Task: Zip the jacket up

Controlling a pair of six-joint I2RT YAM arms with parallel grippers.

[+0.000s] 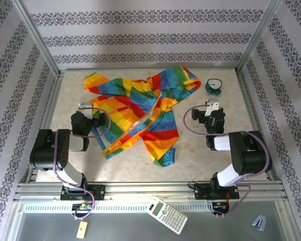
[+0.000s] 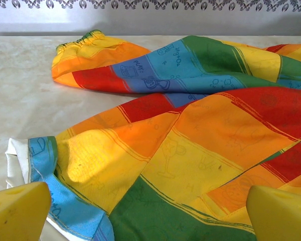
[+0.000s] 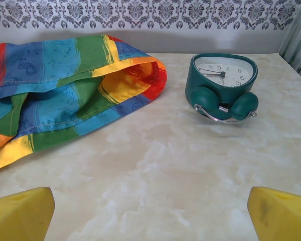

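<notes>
at the left side of the table (image 1: 65, 165), the left gripper (image 1: 93, 110) has its yellow fingers (image 2: 17, 211) spread wide with nothing held. the jacket (image 1: 140, 108) lies right in front of and between them, with a blue-edged corner showing pale lining next to the left finger; whether the tips touch the cloth i cannot tell. the jacket sprawls open and rumpled over the middle of the table. one sleeve reaches toward the far left corner, another part reaches toward the far right, and a flap trails toward the near edge. right of it, the right gripper (image 1: 212, 108) is also wide open and empty above bare marbled surface, the jacket's open end off to its left. a green alarm clock (image 1: 213, 86) sits near the far right corner, apart from the jacket. patterned walls (image 1: 140, 30) close the left, far and right sides. bare table runs along the near edge and the right side.
</notes>
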